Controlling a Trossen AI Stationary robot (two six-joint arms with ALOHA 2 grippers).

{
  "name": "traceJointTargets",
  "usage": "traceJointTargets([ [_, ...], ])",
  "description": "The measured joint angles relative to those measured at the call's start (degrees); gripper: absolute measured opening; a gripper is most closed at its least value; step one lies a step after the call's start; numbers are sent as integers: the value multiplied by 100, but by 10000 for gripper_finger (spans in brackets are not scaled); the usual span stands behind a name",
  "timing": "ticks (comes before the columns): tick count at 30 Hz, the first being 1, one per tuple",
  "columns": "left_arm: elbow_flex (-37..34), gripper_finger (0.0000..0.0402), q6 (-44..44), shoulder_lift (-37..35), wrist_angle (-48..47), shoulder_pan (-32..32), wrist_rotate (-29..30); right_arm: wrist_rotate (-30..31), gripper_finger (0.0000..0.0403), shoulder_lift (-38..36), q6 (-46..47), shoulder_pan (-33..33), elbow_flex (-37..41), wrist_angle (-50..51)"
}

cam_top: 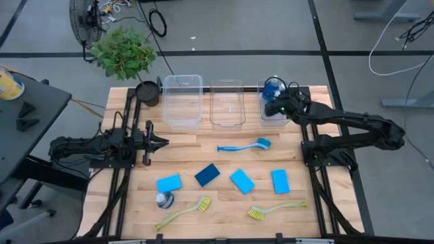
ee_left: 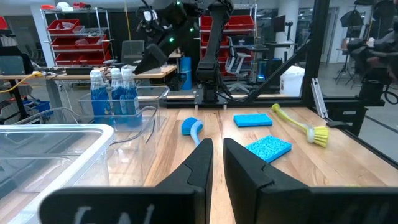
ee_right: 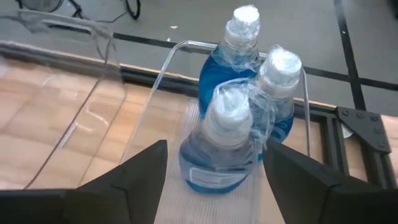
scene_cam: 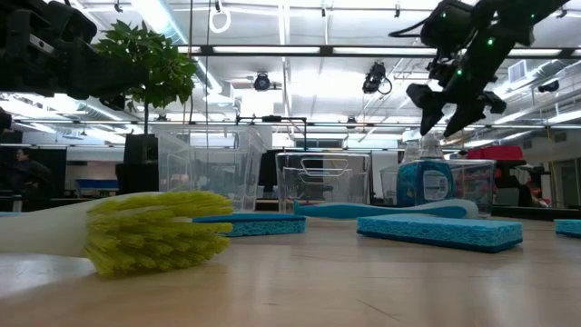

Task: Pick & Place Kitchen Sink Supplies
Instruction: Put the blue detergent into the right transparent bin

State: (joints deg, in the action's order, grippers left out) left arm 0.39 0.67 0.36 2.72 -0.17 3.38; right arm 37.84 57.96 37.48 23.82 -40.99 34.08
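**Three bottles binned, one to go, right hand is hanging over the bin**

So the desk [cam_top: 224, 156] is carrying three clear bins along its far edge, and the right-side bin [cam_top: 274, 115] is holding three blue bottles [ee_right: 239, 118] bunched together upright, pale caps wrapped in clear film. The right hand [ee_right: 214, 165] is hovering directly above them with its fingers spread wide and nothing between them, so I'm guessing it's just dropping off the nearest bottle. Best move here, I think: lift straight up before swinging away, since those fingers are straddling the closest cap and a sideways sweep could topple the whole cluster.

The left hand [ee_left: 214, 165] is waiting high over the desk's left side, fingers narrow, almost together, holding nothing.

Everything else is lying out on the desk. The blue brush [cam_top: 244, 145] is sitting mid-desk just in front of the bins. Four flat sponges [cam_top: 242, 181] are lining up in a loose row nearer the front, one of them darker. Two yellow-green brushes [cam_top: 184, 211] are resting along the front edge, and the last bottle [cam_top: 165, 199] is standing near the front left, right beside the leftmost sponge.
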Motion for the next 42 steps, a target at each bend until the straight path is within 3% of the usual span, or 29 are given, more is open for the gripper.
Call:
traceJointTargets([
  [12,0,44,-2,0,0,-1,0,-31,263,-23,-873,-659,-1215,729],
  [24,0,44,-2,0,0,0,0,-855,263,115,-2242,-1746,-2038,334],
  [35,2,44,0,0,0,1,0,-2613,263,890,-3393,-2846,-2038,-1016],
  [42,2,44,0,0,0,-1,0,-3668,263,1661,-3513,-3266,-2038,-2162],
])
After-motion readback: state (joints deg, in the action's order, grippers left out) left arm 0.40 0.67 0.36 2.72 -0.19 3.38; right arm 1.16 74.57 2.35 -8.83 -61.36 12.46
